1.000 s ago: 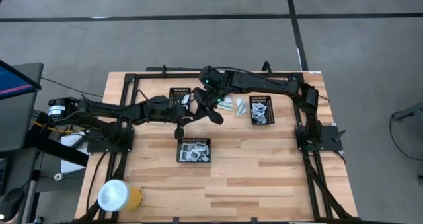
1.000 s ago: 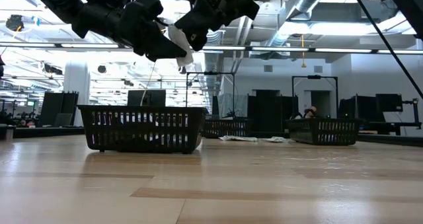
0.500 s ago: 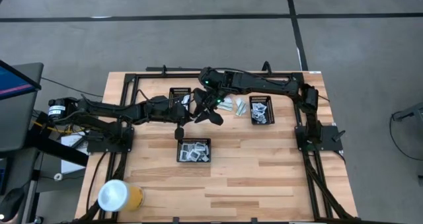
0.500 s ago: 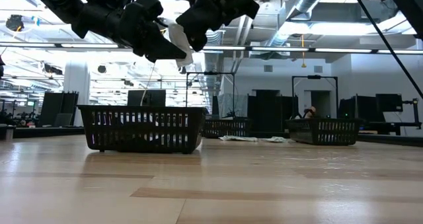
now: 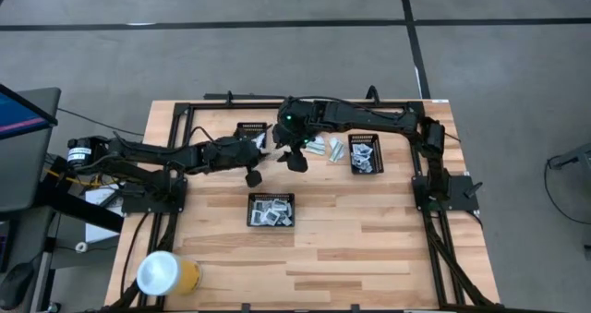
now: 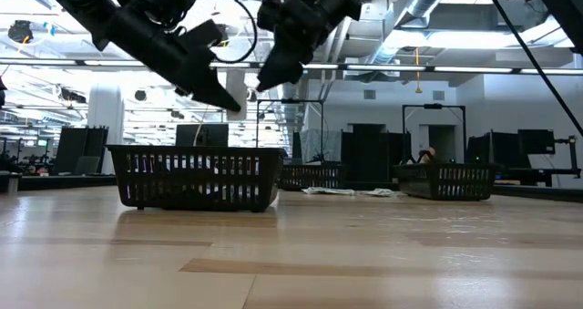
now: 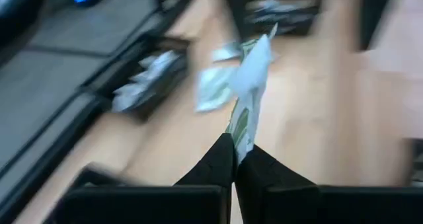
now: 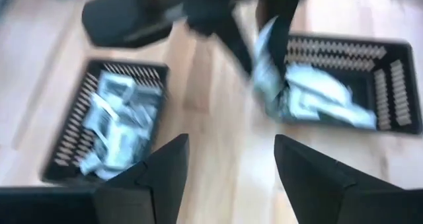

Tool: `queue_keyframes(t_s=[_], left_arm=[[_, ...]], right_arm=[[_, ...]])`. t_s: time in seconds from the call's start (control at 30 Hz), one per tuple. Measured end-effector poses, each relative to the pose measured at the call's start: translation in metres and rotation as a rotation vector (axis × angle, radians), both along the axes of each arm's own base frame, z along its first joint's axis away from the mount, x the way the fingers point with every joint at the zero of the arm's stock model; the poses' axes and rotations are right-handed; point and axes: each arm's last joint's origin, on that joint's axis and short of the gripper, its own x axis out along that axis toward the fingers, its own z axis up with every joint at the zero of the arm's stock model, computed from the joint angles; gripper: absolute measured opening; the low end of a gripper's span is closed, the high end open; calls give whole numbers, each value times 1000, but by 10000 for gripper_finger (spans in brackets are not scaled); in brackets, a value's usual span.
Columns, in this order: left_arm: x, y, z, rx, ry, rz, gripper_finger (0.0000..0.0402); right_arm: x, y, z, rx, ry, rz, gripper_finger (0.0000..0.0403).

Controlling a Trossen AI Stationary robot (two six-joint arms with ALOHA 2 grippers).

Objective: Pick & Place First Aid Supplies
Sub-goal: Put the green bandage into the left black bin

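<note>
**Desk:** What's changed?

**Op:** It's a handover. From the high view, my right gripper has just let go and drawn back a little toward the far side. My left gripper has closed and now carries the packet. It hangs above bare table, between the far-left tray and the near tray.

**Desk:** Does the low view agree?

**Op:** Yes. The two grippers were nose to nose a moment ago and now there's a clear gap between them. Both are high above the near tray. I can barely make out the packet there.

**Desk:** And the left wrist view?

**Op:** The jaws are pinched tight on one slim green-white packet, which stands up from the tips.

**Desk:** Right wrist?

**Op:** My fingers stand wide apart with nothing between them. Beyond them, the left gripper holds the packet above the gap between two trays.

**Desk:** So what does that mean for the task?

**Op:** I judge the pick and the pass as done. The drop into a tray is not yet done.

**Desk:** Counts?

**Op:** There are three trays, counting the far-right tray, and all of them hold packets. I count two arms and one packet in the air. A few loose packets lie between the far trays, but I can't count them exactly.
</note>
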Motion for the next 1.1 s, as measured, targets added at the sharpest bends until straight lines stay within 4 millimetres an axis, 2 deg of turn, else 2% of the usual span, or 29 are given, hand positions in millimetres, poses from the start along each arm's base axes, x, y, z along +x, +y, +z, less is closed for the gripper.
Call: queue_keyframes(t_s=[0.2, 0.4, 0.63, 0.87, 1.1], left_arm=[[-7, 12, -5, -21, 23, 286, 7], [-20, 34, -18, -243, 44, 472, 7], [-36, 61, -31, -581, 51, 408, 7], [-41, 69, -34, -589, 41, 452, 13], [-40, 67, -33, -583, 40, 447, 65]], right_arm=[[-5, -2, -4, -44, 76, -37, 208], [-7, -4, -5, -39, 92, -45, 192], [-7, -5, -5, -39, 90, -45, 172], [-11, -3, -8, -28, 142, -43, 157], [-16, -2, -10, -16, 196, -42, 155]])
